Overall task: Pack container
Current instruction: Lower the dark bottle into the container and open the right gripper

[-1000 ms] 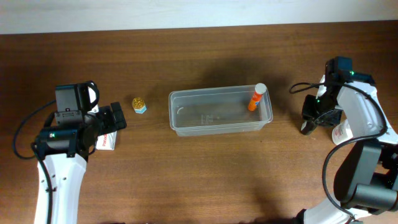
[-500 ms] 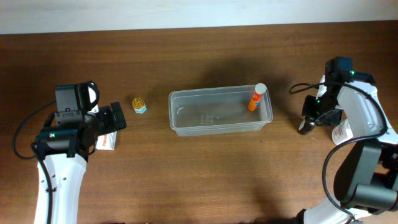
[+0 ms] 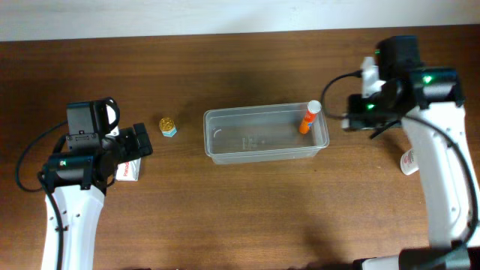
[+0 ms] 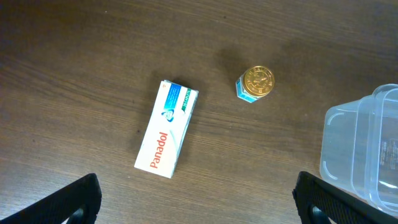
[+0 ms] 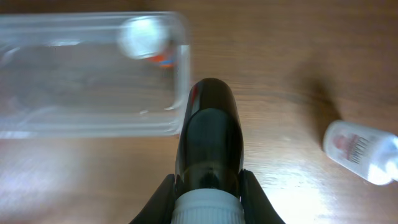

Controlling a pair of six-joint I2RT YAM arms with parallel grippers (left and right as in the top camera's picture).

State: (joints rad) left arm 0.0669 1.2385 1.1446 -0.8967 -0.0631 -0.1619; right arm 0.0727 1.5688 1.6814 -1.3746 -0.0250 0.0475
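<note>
The container (image 3: 225, 147) is a clear tub in the middle of the table. An orange tube with a white cap (image 3: 308, 118) leans in its right end. My right gripper (image 3: 354, 120) is just right of the tub and is shut on a dark bottle with a white cap (image 5: 209, 134). In the right wrist view the container (image 5: 74, 121) lies ahead to the left. My left gripper (image 4: 205, 208) is open and empty above a white Panadol box (image 4: 166, 128). The box also shows in the overhead view (image 3: 129, 170).
A small gold-lidded jar (image 3: 168, 125) stands left of the container and also shows in the left wrist view (image 4: 255, 83). A white bottle (image 3: 409, 161) lies at the far right; it also shows in the right wrist view (image 5: 362, 151). The container's corner (image 4: 364, 155) shows in the left wrist view.
My right arm has risen and moved left from the table's right side to the container's right end, carrying the dark bottle. The left arm has not moved.
</note>
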